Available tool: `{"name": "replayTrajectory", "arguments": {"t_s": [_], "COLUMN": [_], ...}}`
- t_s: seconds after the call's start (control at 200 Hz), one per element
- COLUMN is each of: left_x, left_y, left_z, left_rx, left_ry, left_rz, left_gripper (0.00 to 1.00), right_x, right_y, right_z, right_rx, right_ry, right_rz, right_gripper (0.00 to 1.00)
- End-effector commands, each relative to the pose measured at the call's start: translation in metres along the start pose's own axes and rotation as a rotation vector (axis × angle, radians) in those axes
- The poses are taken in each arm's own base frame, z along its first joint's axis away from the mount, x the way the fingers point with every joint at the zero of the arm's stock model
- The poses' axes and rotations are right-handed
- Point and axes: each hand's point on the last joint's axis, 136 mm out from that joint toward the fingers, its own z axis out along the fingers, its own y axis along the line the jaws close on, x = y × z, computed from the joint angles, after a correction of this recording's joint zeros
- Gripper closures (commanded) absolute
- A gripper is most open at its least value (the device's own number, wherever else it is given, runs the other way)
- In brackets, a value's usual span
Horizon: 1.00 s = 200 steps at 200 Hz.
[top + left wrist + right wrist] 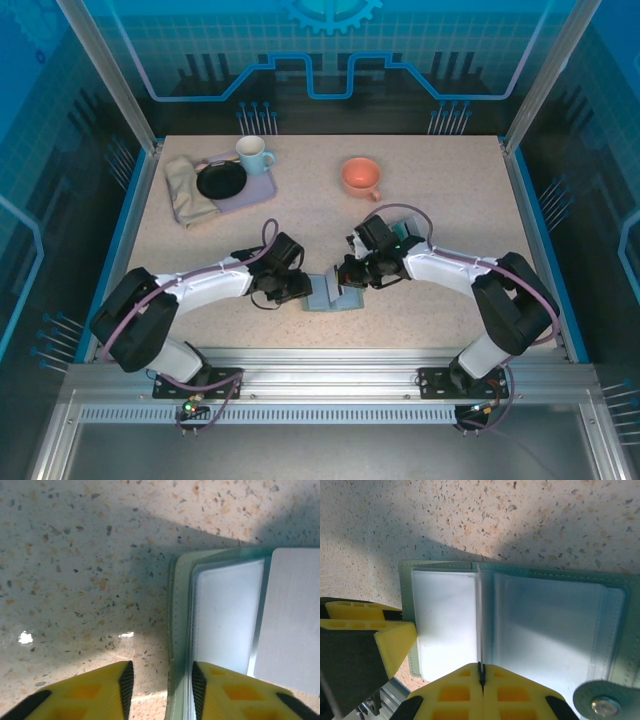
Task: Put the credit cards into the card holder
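Observation:
The grey-green card holder [330, 294] lies open on the table between both grippers, its clear sleeves up [545, 625] and its snap tab [602, 702] at the near right. My right gripper [481, 669] is shut on the edge of a thin white credit card [479, 620], which stands on edge over the holder's middle fold. My left gripper [161, 690] is open and straddles the holder's left edge [177, 630]. One finger [97, 692] is over bare table and the other is over a sleeve. The white card [292, 620] shows to its right.
At the back left, a lavender tray [262, 188] carries a black plate [221, 181] and a teal mug [253, 153], with a folded cloth [186, 188] beside it. An orange cup [361, 176] stands at the back centre. The table's metal front rail [320, 360] runs close in front of the holder.

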Motion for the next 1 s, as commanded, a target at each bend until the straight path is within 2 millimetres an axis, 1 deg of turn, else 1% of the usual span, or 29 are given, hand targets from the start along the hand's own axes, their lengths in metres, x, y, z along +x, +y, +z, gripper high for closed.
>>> {"name": "replayTrajectory", "arguments": {"t_s": [0.0,0.155,0.21,0.365,0.685,0.775,0.885,0.995], "left_x": [0.0,0.003,0.004,0.008,0.008,0.008,0.008,0.009], "left_y": [-0.005,0.003,0.006,0.011,0.008,0.009,0.01,0.011], "left_z": [0.008,0.017,0.019,0.024,0.024,0.025,0.024,0.024], "left_rx": [0.001,-0.037,-0.05,-0.053,-0.05,-0.053,-0.063,-0.066], "left_ry": [0.019,0.042,0.05,0.064,0.063,0.064,0.064,0.064], "left_rz": [0.01,0.007,0.008,0.002,-0.005,-0.007,-0.009,-0.01], "left_gripper": [0.74,0.84,0.87,0.89,0.91,0.92,0.93,0.94], "right_x": [0.006,0.011,0.014,0.02,0.029,0.028,0.027,0.037], "right_y": [-0.008,-0.026,-0.028,-0.031,-0.029,-0.03,-0.032,-0.035], "right_z": [0.012,0.017,0.019,0.028,0.038,0.036,0.026,0.023], "right_rx": [-0.008,0.048,0.039,0.026,0.049,0.061,0.073,0.065], "right_ry": [0.033,0.037,0.043,0.065,0.08,0.08,0.065,0.09], "right_rz": [0.032,0.045,0.05,0.069,0.08,0.075,0.058,0.053], "right_gripper": [0.94,0.95,0.95,0.95,0.95,0.96,0.96,0.96]}}
